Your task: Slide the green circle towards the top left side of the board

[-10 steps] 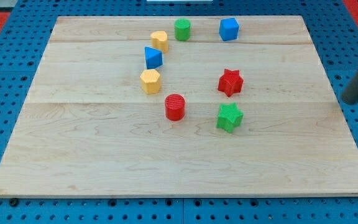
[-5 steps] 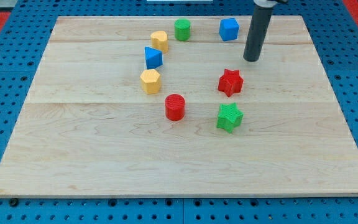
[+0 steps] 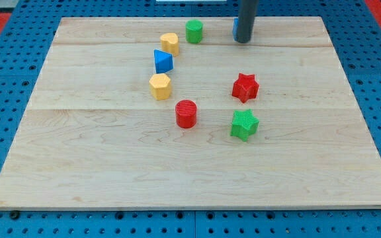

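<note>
Board [image 3: 111, 172]: a pale wooden board was seen lying on a blue pegboard [image 3: 5, 39]; its near edge carried no blocks.
Green star [image 3: 244, 124]: it was found nearest the view's bottom, right of centre.
Red cylinder [image 3: 186, 113]: it was placed to the left of the green star, a little farther up, apart from it.
Red star [image 3: 245, 87]: it was set just above the green star, not touching it.
Yellow hexagon [image 3: 159, 86]: it was seen up and left of the red cylinder.
Blue triangle [image 3: 163, 61]: it was located just above the yellow hexagon, close to it.
Yellow block [image 3: 169, 43]: a second yellow piece was seen just above the blue triangle; its exact shape could not be made out.
Green circle [image 3: 194, 31]: the task's block was found near the board's top edge, left of centre, just right of the yellow block and well short of the top left corner.
Blue block [image 3: 234, 28]: only a sliver was shown at the rod's left side; the rest was hidden.
Tip [image 3: 243, 41]: the rod was seen coming down from the view's top, its end resting in front of the blue block, well right of the green circle and not touching it.
Pincer: none was fitted; no opening or grasp could be told, and nothing was held.
</note>
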